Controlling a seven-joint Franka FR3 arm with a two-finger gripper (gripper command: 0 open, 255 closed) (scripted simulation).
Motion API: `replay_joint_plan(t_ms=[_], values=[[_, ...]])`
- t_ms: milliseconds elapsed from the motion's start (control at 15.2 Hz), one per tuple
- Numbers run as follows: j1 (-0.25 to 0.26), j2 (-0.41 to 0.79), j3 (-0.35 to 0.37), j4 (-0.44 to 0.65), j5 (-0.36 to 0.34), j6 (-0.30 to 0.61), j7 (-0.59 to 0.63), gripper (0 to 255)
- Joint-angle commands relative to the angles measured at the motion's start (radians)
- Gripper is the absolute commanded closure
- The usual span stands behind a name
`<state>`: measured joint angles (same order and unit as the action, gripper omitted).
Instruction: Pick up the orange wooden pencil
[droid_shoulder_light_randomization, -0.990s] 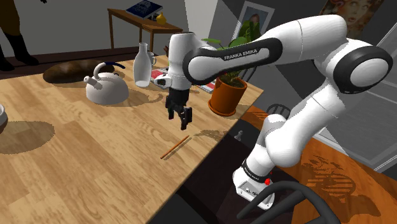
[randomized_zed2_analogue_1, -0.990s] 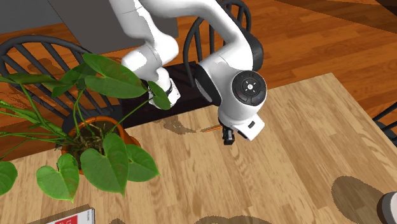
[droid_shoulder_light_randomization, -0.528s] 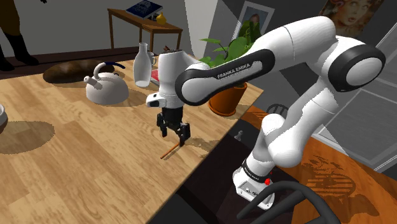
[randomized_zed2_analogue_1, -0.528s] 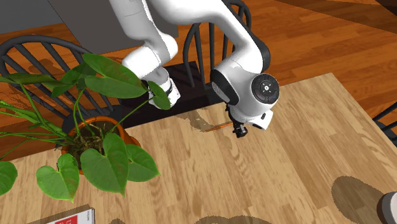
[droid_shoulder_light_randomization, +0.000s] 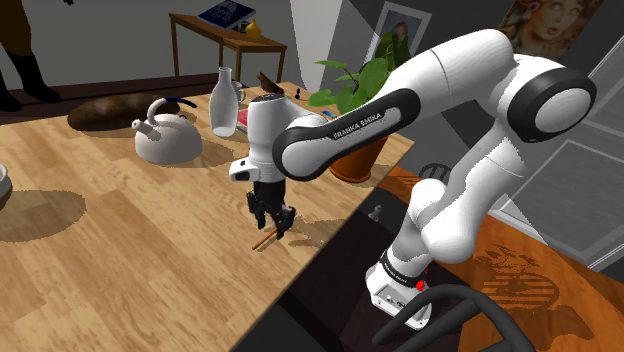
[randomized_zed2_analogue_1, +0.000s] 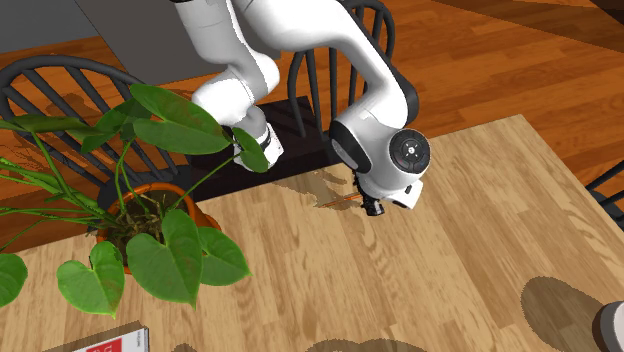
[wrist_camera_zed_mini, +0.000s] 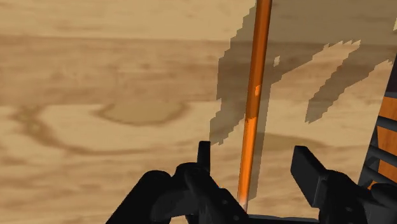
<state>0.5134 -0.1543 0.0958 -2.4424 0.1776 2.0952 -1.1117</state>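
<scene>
- My gripper (wrist_camera_zed_mini: 252, 154) hangs low over the wooden table (wrist_camera_zed_mini: 95, 76), its fingers spread apart.
- The orange pencil (wrist_camera_zed_mini: 257, 76) lies between them, not clasped, nearer one finger.

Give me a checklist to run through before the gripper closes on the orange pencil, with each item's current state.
1. Fingers open: ok, they stand apart in the wrist view.
2. Pencil between the fingers: ok, it runs between them touching neither, nearer one finger than the other.
3. Pencil lying flat on the table, nothing against it: ok.
4. Gripper low enough to clasp the pencil: cannot tell; the shoulder view puts its tips close above it.
5. Kettle and plant pot away from the gripper: ok.
</scene>
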Motion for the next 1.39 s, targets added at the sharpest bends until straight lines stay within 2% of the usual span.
replay_joint_plan(t_ms=[0,528,1320], values=[[0.0,0.001,0.0,-0.001,0.0,0.002,0.0,255],[0.0,0.004,0.0,-0.001,0.0,0.005,0.0,255],[-0.003,-0.082,-0.005,0.085,-0.009,-0.166,0.019,255]])
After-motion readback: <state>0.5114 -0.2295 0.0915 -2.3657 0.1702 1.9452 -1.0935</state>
